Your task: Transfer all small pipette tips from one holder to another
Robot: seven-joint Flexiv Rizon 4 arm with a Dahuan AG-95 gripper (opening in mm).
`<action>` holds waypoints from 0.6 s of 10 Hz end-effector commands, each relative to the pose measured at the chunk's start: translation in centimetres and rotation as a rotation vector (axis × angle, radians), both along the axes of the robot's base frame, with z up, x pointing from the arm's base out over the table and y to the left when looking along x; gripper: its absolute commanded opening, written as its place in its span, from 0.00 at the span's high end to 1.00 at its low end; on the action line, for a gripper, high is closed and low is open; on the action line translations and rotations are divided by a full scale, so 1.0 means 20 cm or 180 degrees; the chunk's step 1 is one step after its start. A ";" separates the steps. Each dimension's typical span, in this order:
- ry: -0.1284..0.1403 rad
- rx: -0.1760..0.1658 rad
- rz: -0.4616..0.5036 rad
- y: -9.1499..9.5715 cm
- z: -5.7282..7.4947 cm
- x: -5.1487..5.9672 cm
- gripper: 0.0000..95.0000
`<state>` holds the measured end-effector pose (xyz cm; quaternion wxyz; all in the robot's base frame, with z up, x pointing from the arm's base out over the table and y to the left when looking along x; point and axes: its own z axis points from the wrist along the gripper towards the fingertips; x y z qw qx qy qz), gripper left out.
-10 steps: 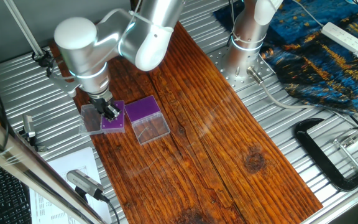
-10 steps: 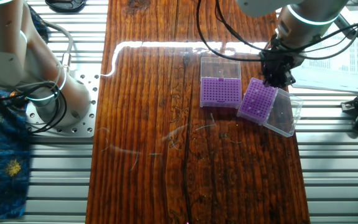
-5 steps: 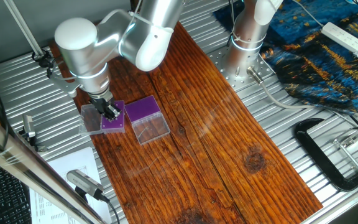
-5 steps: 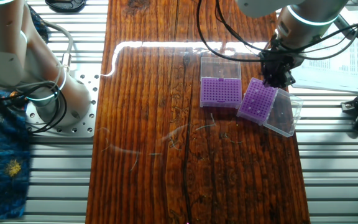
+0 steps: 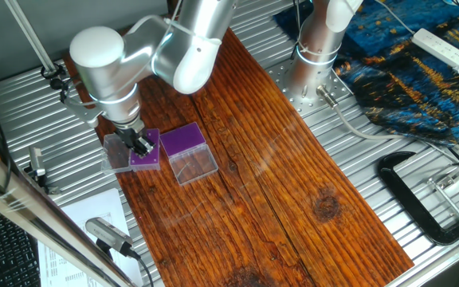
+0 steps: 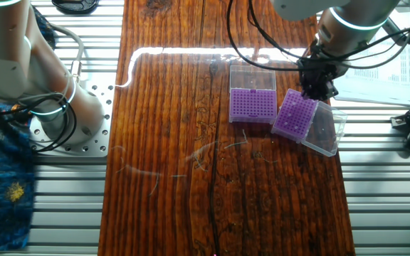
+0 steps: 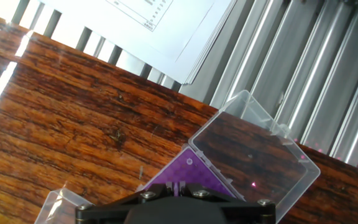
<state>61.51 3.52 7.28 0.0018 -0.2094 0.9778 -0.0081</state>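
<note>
My gripper [image 5: 142, 144] hangs low over the narrower, darker-purple rack [image 5: 147, 156], whose small clear lid [image 5: 116, 151] lies open beside it. In the other fixed view the gripper [image 6: 316, 92] is over the far edge of that tilted rack [image 6: 294, 117]. In the hand view the fingers [image 7: 173, 184] are nearly together over the purple rack [image 7: 188, 169], with a thin pale sliver, seemingly a small pipette tip, between them. The wider, lighter-purple boxy rack [image 6: 253, 105] stands beside it with its clear lid [image 6: 253, 78] open. Other tips are too small to make out.
White paper sheets [image 7: 160, 25] lie on the ribbed metal table beyond the wooden board's edge [image 7: 166, 87]. A second arm's base [image 5: 315, 48] stands at the board's far side. A black clamp [image 5: 421, 199] and a blue cloth [image 5: 421, 56] lie off the board.
</note>
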 end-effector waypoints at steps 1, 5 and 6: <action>0.0020 -0.0011 -0.0002 0.00 0.00 0.00 1.00; 0.0020 -0.0012 0.0042 0.00 -0.01 0.00 0.80; 0.0020 -0.0012 0.0032 -0.01 -0.01 0.00 0.80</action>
